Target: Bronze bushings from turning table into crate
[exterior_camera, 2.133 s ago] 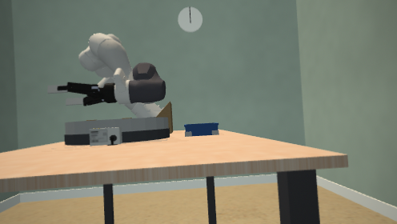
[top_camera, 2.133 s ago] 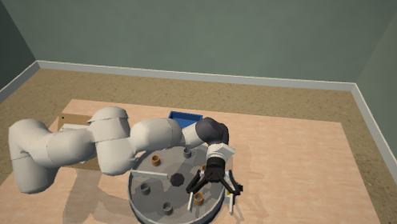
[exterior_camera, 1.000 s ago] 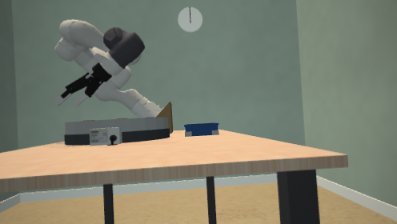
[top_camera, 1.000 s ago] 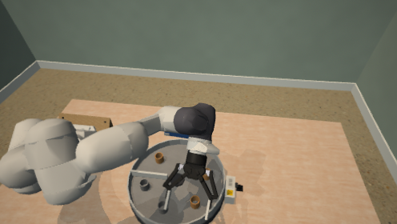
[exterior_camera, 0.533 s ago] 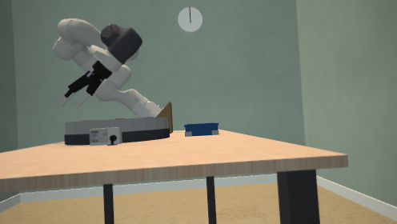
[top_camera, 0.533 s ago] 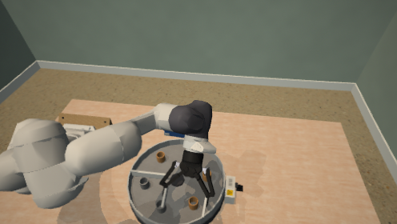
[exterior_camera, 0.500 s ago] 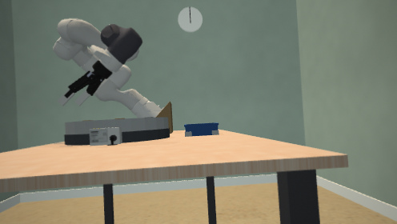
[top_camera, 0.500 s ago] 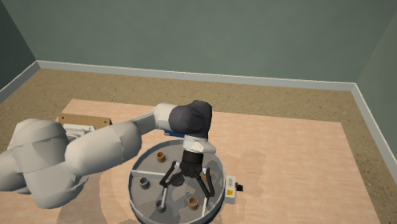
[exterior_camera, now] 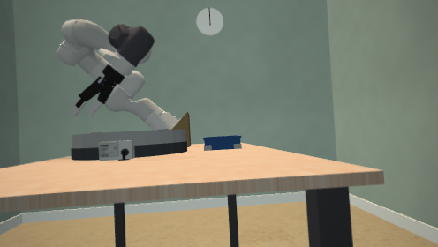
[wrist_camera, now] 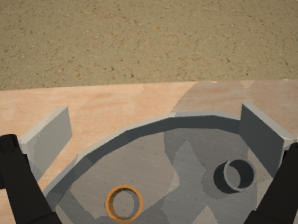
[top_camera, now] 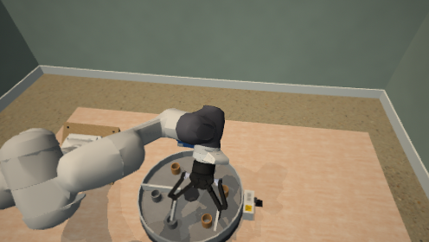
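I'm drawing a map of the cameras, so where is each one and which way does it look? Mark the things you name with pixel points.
Top: high up, looking down at the turning table [top_camera: 147, 168] [exterior_camera: 164, 137] [wrist_camera: 175, 121] and across to the wall; the arm and the open gripper [top_camera: 199, 202] [exterior_camera: 84, 110] [wrist_camera: 154, 120] show.
Exterior: low, near table height, looking across the table at the blue crate [top_camera: 185, 144] [exterior_camera: 222, 142]; arm and gripper show.
Wrist: on the arm's end, looking between two fingers at bushings and floor.
Top and exterior share the crate.
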{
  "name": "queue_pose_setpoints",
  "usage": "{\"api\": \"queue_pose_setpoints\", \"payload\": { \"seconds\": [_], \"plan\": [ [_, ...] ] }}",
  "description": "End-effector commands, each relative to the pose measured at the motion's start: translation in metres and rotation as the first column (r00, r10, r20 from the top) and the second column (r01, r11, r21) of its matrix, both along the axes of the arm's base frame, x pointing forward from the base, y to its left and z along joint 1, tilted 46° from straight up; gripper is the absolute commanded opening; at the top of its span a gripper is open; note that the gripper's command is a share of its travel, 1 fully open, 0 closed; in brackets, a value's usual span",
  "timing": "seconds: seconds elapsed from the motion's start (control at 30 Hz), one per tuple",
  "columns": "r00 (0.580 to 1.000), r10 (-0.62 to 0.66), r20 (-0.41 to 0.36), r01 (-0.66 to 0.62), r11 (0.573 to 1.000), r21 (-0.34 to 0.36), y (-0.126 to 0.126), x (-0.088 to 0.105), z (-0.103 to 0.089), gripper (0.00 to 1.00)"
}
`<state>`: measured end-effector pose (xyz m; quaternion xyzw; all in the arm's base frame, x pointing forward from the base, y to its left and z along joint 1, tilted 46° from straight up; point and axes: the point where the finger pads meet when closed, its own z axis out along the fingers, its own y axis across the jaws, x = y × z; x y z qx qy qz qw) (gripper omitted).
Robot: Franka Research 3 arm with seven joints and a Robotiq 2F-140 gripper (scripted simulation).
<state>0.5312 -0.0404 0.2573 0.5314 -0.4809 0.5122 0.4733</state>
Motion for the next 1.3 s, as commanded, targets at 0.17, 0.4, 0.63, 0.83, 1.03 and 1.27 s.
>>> {"api": "queue_pose_setpoints", "payload": {
  "seconds": [0.17,0.4,0.63,0.83,1.03,1.27],
  "plan": [
    [0.999,0.002,-0.036,0.001,0.996,0.085,0.007,-0.018,-0.007,1.0],
    [0.999,0.002,-0.036,0.001,0.996,0.085,0.007,-0.018,-0.007,1.0],
    [0.998,0.007,-0.055,0.002,0.988,0.157,0.015,-0.035,-0.01,1.0],
    [0.998,0.007,-0.055,0.002,0.988,0.157,0.015,-0.035,-0.01,1.0],
    [0.997,0.015,-0.071,0.001,0.974,0.225,0.023,-0.053,-0.014,1.0],
    [0.997,0.015,-0.071,0.001,0.974,0.225,0.023,-0.053,-0.014,1.0]
  ]
}}
